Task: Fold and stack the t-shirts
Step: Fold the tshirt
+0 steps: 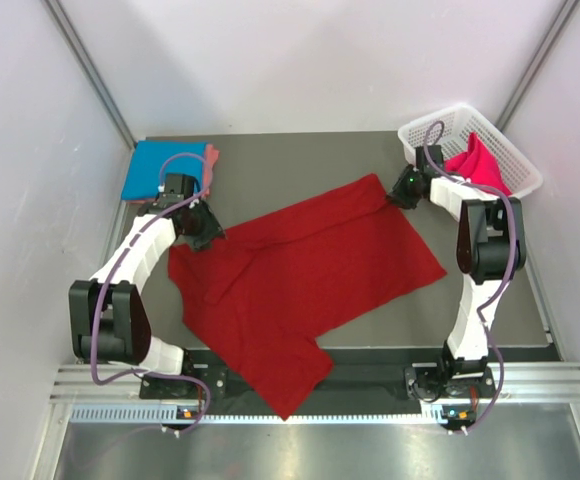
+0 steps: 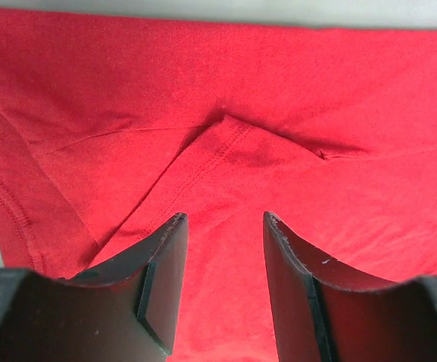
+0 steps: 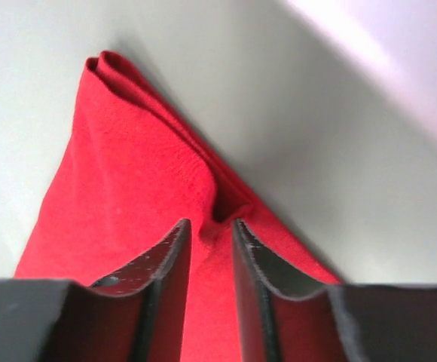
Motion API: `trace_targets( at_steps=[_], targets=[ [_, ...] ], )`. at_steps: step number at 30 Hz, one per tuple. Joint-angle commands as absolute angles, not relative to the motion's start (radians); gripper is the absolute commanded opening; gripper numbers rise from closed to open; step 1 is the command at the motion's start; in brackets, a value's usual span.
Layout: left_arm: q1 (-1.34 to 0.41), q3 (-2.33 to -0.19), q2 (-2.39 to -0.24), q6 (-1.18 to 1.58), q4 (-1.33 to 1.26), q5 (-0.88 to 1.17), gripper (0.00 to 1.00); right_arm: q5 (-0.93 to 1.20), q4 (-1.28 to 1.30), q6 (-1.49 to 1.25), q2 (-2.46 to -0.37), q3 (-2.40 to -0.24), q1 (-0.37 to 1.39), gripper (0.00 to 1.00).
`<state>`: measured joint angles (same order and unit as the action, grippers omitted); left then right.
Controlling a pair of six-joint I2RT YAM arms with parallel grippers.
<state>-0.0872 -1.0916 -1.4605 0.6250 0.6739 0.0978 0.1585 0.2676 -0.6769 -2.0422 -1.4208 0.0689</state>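
The dark red t-shirt [image 1: 300,270] lies spread across the grey table, one sleeve hanging over the near edge. My left gripper [image 1: 207,237] is at the shirt's far left part, open, its fingertips above flat cloth [image 2: 279,90] just short of a creased sleeve seam [image 2: 226,139]. My right gripper [image 1: 395,193] is at the shirt's far right corner. In the right wrist view its jaws [image 3: 211,222] stand narrow, closing on a puckered ridge of red cloth [image 3: 120,173]. A folded bright blue t-shirt [image 1: 160,170] lies on a salmon pink one [image 1: 211,165] at the back left.
A white lattice basket [image 1: 518,170] stands at the back right, with a hot pink t-shirt [image 1: 475,163] in it, close behind my right arm. Bare grey table [image 1: 300,160] runs along the back between the folded stack and the basket.
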Motion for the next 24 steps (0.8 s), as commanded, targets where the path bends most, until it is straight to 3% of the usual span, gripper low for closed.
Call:
trace_targets(
  at_steps=[1, 7, 13, 20, 23, 24],
  targets=[
    [-0.087, -1.101, -1.463, 0.609, 0.655, 0.107, 0.5, 0.143, 0.216, -0.68, -2.06, -1.463, 0.057, 0.27],
    [-0.087, -1.109, -1.466, 0.603, 0.657, 0.106, 0.5, 0.182, 0.124, -0.632, -2.025, -1.427, 0.058, 0.0],
    [-0.087, -1.108, -1.459, 0.604, 0.663, 0.107, 0.5, 0.215, 0.008, -0.56, -1.942, -1.335, 0.061, 0.0],
    [-0.087, -1.097, -1.451, 0.609, 0.667, 0.106, 0.5, 0.135, 0.133, -0.566, -1.948, -1.319, 0.06, 0.0],
    [-0.087, -1.101, -1.451, 0.607, 0.672, 0.1, 0.5, 0.107, 0.225, -0.571, -1.986, -1.36, 0.06, 0.21],
    [-0.087, -1.103, -1.453, 0.607, 0.675, 0.098, 0.5, 0.103, 0.285, -0.566, -2.0, -1.379, 0.058, 0.36]
  ],
)
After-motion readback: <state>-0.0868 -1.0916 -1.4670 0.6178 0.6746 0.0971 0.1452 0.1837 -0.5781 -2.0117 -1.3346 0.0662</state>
